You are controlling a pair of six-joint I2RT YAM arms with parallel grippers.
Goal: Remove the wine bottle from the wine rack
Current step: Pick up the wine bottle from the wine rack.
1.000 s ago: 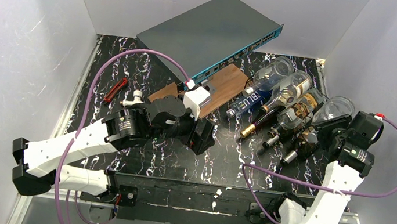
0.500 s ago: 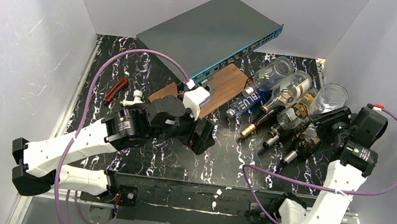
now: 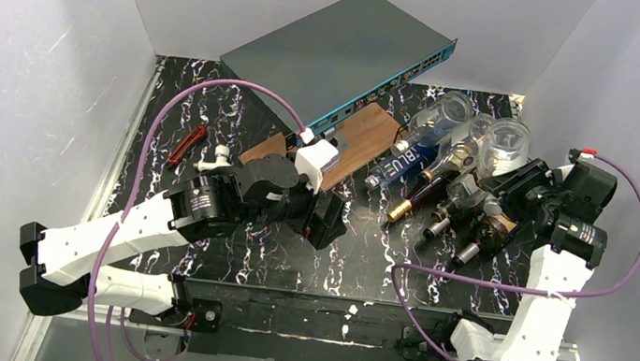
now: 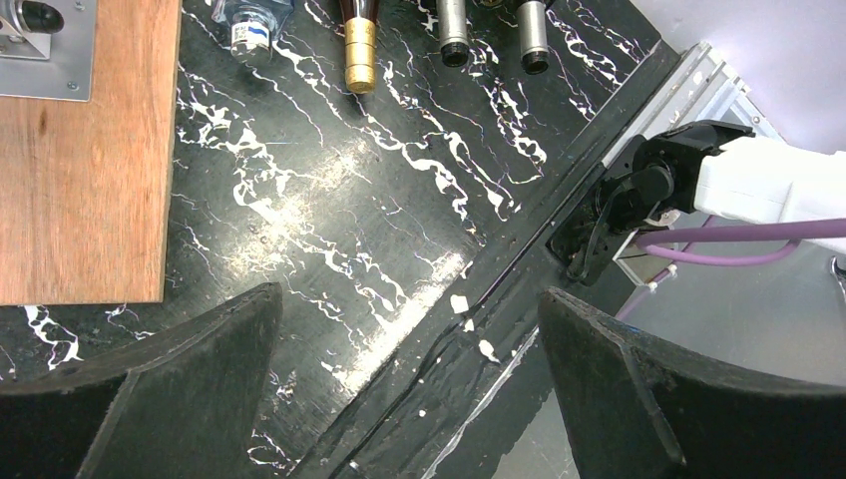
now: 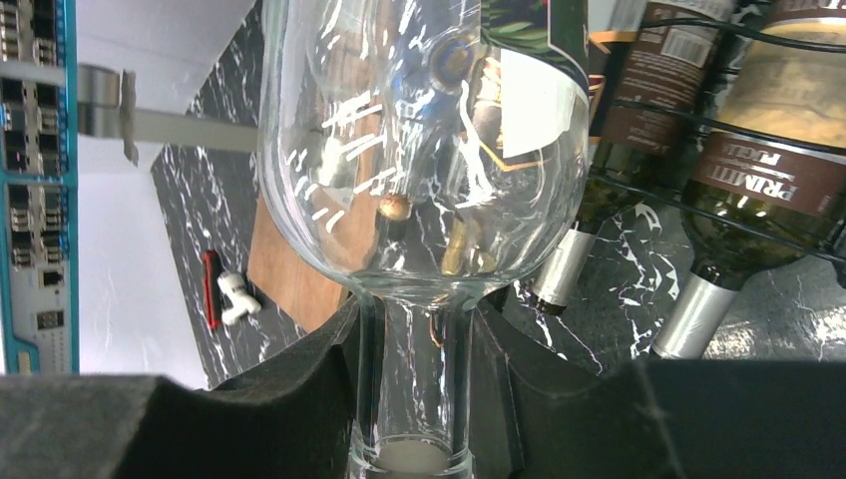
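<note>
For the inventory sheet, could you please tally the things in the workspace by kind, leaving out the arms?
Bottles: 8, one in the right gripper
Switch: 1
Board: 1
Rack: 1
Red tool: 1
White part: 1
Total: 13

Overhead camera sits high behind the arm bases (image 3: 463, 347) at 6 o'clock, facing 12 across the whole table (image 3: 241, 113); left wrist view hangs close over that tabletop, bottle necks (image 4: 360, 45) at its 12; right wrist view is jammed against the clear bottle (image 5: 419, 150), those same bottles at 2.
</note>
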